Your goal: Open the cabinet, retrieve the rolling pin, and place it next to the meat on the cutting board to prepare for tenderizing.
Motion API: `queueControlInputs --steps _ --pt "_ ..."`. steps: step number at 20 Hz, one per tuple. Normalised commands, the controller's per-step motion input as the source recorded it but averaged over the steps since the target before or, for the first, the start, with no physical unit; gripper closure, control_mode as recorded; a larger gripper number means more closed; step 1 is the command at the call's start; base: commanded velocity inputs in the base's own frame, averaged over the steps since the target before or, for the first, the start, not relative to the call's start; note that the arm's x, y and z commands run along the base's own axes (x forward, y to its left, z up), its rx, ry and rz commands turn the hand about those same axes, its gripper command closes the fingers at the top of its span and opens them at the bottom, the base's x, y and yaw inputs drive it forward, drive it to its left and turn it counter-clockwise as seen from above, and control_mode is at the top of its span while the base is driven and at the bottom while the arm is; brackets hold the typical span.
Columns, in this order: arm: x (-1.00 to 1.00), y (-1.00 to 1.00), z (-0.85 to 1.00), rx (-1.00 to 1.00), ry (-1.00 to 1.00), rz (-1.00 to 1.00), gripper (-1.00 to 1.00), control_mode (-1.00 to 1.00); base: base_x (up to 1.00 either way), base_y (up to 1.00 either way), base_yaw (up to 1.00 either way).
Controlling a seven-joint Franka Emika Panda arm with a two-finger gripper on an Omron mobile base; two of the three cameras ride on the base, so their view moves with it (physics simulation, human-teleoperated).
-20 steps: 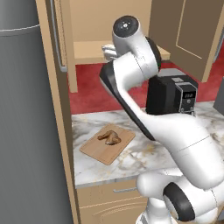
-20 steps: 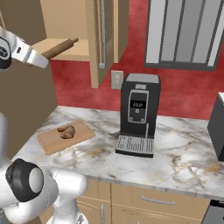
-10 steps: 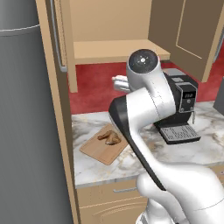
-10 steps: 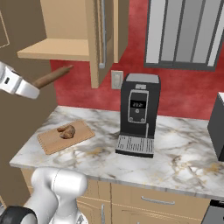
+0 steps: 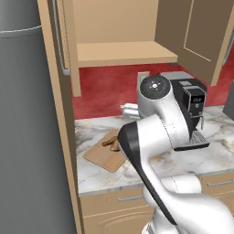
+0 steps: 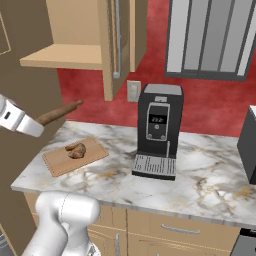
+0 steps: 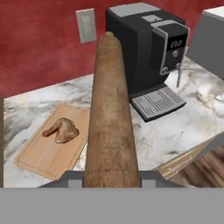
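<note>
My gripper [image 6: 38, 124] is shut on the rolling pin [image 6: 61, 112], a brown wooden cylinder that slants up toward the red wall. In the hand view the rolling pin [image 7: 109, 118] runs straight away from me, above the counter. Below it and to its left lies the pale cutting board [image 7: 48, 153] with the meat [image 7: 61, 130], a small brown chicken wing, on it. From the right base view the cutting board [image 6: 75, 156] and meat [image 6: 76, 150] sit under the pin's far end. The cabinet [image 5: 123, 52] stands open, its shelf bare.
A black coffee machine [image 6: 157, 130] stands on the marble counter [image 6: 210, 175] right of the board. A wall outlet [image 7: 86, 25] is behind it. The open cabinet door [image 6: 117, 45] hangs above. A grey appliance [image 5: 23, 137] borders the counter's left end.
The arm has come down from cabinet height with the rolling pin still gripped. The pin now hangs low over the counter near the board.
</note>
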Motion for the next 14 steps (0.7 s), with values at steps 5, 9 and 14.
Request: queueControlInputs --steps 5,9,14 --pt "0.0 0.0 -0.35 -0.02 0.12 0.14 1.0 -1.0 0.0 0.0 0.0" --pt "0.01 0.0 -0.37 -0.04 0.09 0.19 1.0 -1.0 0.0 0.0 0.0" --pt "0.0 0.0 -0.37 -0.09 0.04 0.2 1.0 -1.0 0.0 0.0 0.0"
